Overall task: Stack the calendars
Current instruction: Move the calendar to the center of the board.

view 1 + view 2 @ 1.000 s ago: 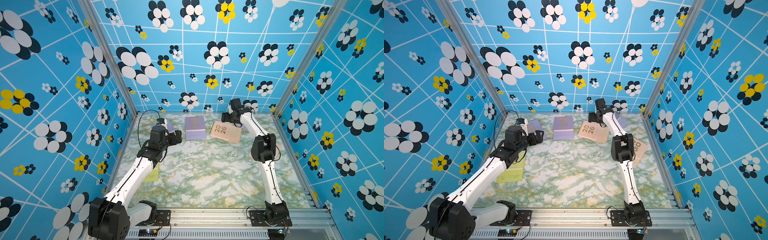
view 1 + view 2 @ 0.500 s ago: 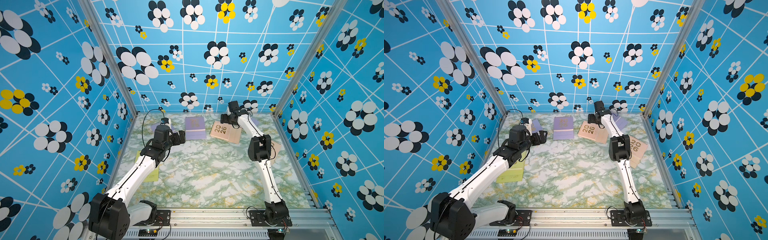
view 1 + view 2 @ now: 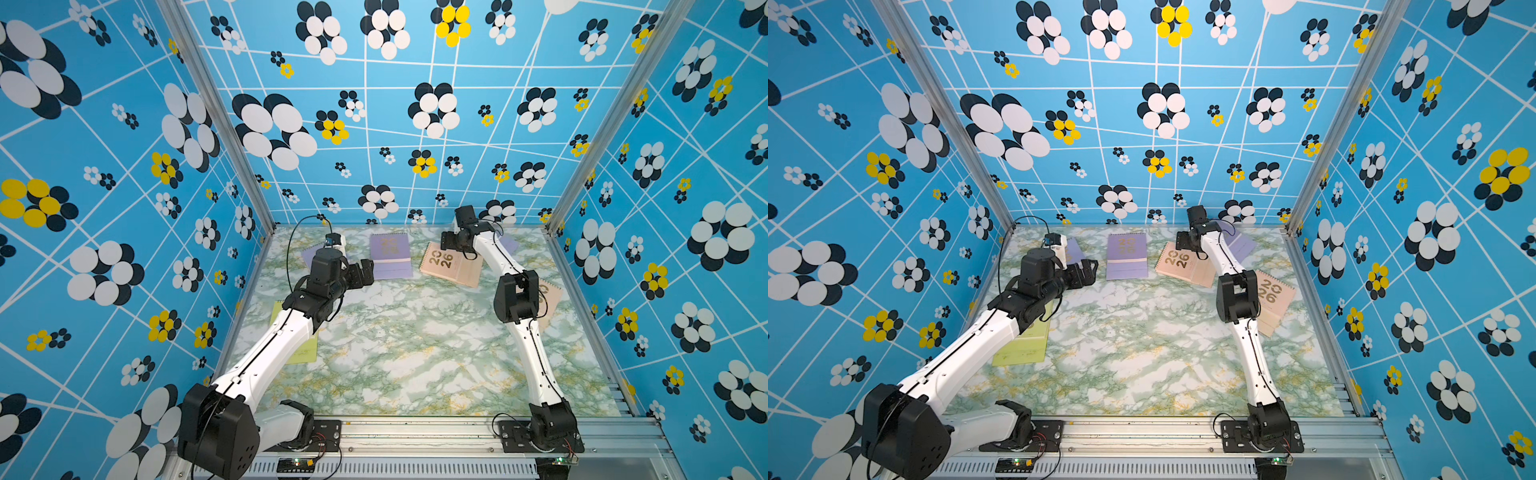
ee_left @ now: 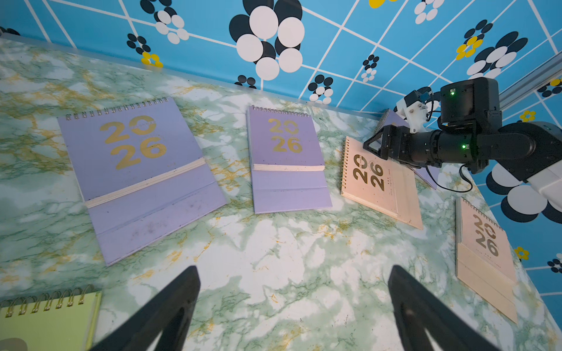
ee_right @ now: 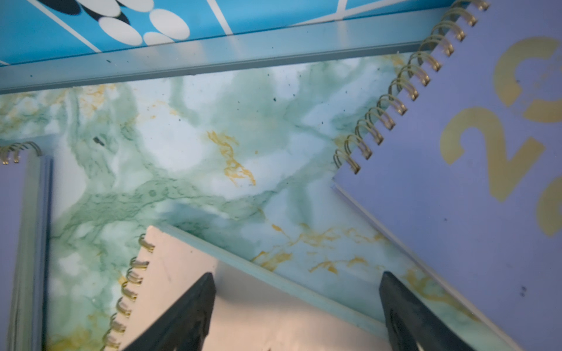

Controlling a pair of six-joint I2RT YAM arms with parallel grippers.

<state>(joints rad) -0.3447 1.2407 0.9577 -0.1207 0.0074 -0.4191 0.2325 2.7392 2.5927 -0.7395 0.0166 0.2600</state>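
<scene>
Nothing is stacked yet: all six calendars lie flat and separate on the marbled surface (image 3: 415,353), none resting on another.

Nearest, on the left, the yellow calendar (image 3: 1021,349) sits partly under the left arm. Further in on the right, one peach calendar (image 3: 1273,299) lies by the side wall, partly hidden by the right arm.

The left tool (image 4: 293,270) hangs above bare surface with its jaws wide apart and empty, facing the far row. That row holds the left lilac calendar (image 4: 137,173), the centre lilac calendar (image 4: 287,161) and the angled peach calendar (image 4: 377,179), with the corner lilac calendar (image 5: 471,182) just beside it near the back wall.

The right tool (image 5: 297,275) is spread open and low over the angled peach calendar's far corner, gripping nothing. Whether it touches the cover I cannot tell.

By my judgement the whole job remains, and this looks like the first pick.
</scene>
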